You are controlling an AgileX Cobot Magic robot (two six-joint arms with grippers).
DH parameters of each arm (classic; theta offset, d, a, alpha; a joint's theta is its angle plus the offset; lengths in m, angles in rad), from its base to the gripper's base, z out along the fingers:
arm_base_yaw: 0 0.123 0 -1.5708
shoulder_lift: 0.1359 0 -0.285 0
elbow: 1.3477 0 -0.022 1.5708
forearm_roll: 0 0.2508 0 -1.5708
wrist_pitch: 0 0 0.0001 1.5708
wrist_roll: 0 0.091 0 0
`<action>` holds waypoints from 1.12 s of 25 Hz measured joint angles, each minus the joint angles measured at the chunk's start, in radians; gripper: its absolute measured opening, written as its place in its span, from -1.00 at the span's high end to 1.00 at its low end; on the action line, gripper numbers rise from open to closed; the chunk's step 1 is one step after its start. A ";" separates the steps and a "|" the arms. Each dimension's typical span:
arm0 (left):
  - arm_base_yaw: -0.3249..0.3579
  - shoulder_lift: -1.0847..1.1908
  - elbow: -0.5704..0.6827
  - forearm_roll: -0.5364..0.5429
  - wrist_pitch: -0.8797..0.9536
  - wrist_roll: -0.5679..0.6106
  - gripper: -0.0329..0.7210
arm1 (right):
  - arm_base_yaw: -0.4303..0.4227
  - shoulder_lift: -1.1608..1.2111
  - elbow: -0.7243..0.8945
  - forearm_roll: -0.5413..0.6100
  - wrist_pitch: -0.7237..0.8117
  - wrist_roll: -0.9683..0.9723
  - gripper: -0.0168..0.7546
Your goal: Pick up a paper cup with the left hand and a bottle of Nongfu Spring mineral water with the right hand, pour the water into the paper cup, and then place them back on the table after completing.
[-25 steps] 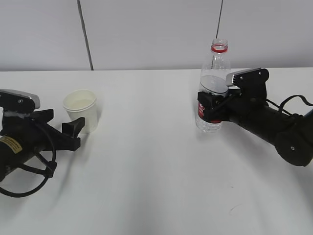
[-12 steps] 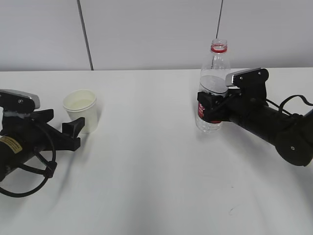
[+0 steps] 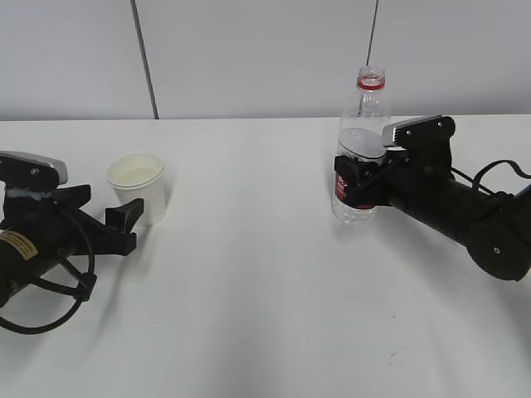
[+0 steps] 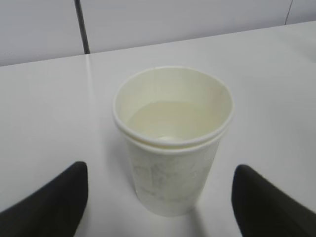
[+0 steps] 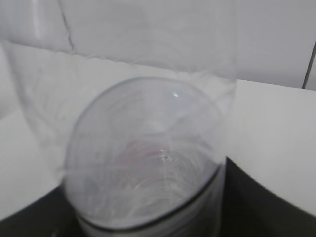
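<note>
A paper cup (image 3: 138,186) stands upright on the white table (image 3: 249,282), holding clear water (image 4: 170,121) partway up its wall. The left hand (image 3: 124,222) lies just beside the cup, its fingers (image 4: 52,202) released and spread to either side without touching it. Well apart from the cup, toward the table's far edge, the uncapped Nongfu Spring bottle (image 3: 360,149) stands upright, its red neck ring uppermost. The right hand (image 3: 355,184) has its fingers clenched around the bottle's red label, and the bottle's water level sits just above them.
</note>
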 joint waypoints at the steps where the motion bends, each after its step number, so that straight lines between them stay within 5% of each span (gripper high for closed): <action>1: 0.000 0.000 0.000 0.000 0.000 0.000 -0.54 | 0.000 0.000 0.000 -0.001 0.000 0.004 -0.14; 9: 0.000 0.000 0.000 0.000 0.000 0.000 -0.54 | 0.000 0.000 0.000 -0.034 0.015 0.048 -0.71; 28: 0.000 -0.001 0.001 0.000 0.000 0.000 -0.54 | 0.000 -0.085 0.147 0.020 -0.012 0.069 -0.73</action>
